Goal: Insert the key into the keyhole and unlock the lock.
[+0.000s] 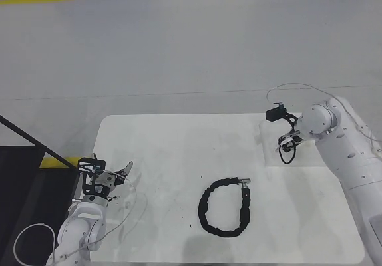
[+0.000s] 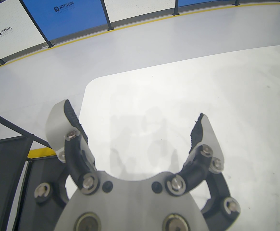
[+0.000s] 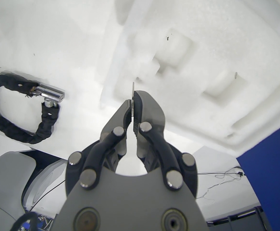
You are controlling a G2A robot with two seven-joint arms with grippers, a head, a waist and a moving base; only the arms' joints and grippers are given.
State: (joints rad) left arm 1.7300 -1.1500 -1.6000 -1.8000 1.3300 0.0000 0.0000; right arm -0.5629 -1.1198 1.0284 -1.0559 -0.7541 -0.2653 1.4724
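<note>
The right pincer [image 3: 132, 100] is closed tight on the key [image 3: 132, 88]; the key is a thin flat bit of metal, seen from its edge; its long side runs the same way as the fingers, and its tip sticks out past them, pointing away from the wrist at a white foam block [image 3: 202, 73] with square dips in it. In the top view the right pincer [image 1: 285, 141] is over the far right part of the table [image 1: 178, 146].

The lock [image 1: 225, 206] lies flat near the middle of the table, well apart from the key; its black chain [image 3: 0, 118] curls round in a ring; its shiny metal barrel [image 3: 49, 93] lies on its side at the far end of the ring, long side running left to right, open end pointing to the right arm's side.

The left pincer [image 2: 135, 114] is wide open and holds nothing; it is at the left edge of the table [image 1: 121, 171].
</note>
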